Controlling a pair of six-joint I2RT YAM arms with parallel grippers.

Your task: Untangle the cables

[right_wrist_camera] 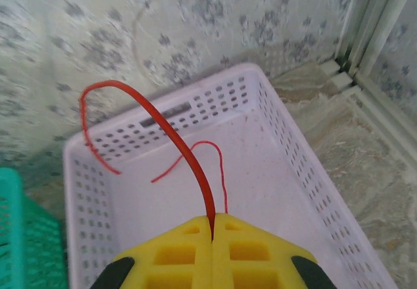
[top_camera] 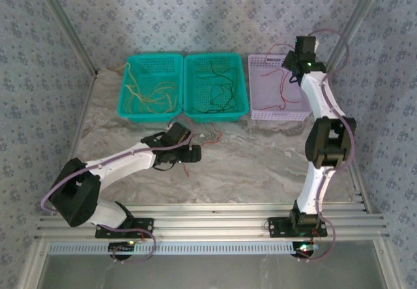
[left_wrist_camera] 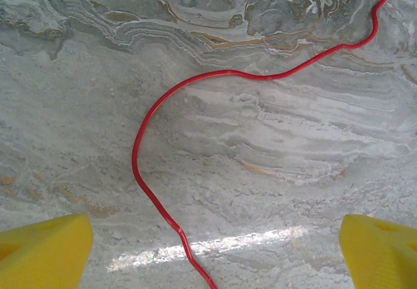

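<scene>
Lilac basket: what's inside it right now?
A thin red cable loops inside the lilac basket, one length rising to the shut right gripper that pinches it above. The basket's far right part is hidden behind that gripper.

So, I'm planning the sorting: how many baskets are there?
3, in a row at the back: left teal basket, middle teal basket, lilac basket on the right.

Two arms, catalogued: left arm (top_camera: 114,162) and right arm (top_camera: 318,97), each with white shell links, black joint housings (top_camera: 329,142) and a black base plate (top_camera: 124,227) near the lower edge. Lilac-grey hoses (top_camera: 47,196) loop along both. Green indicator light (top_camera: 306,60), upper right. Left gripper (left_wrist_camera: 212,240): plain bright yellow fingers (left_wrist_camera: 42,253). Right gripper (right_wrist_camera: 212,222): yellow fingers with square moulded recesses (right_wrist_camera: 177,255) and black shoulders (right_wrist_camera: 114,273) at the bottom corners.
</scene>
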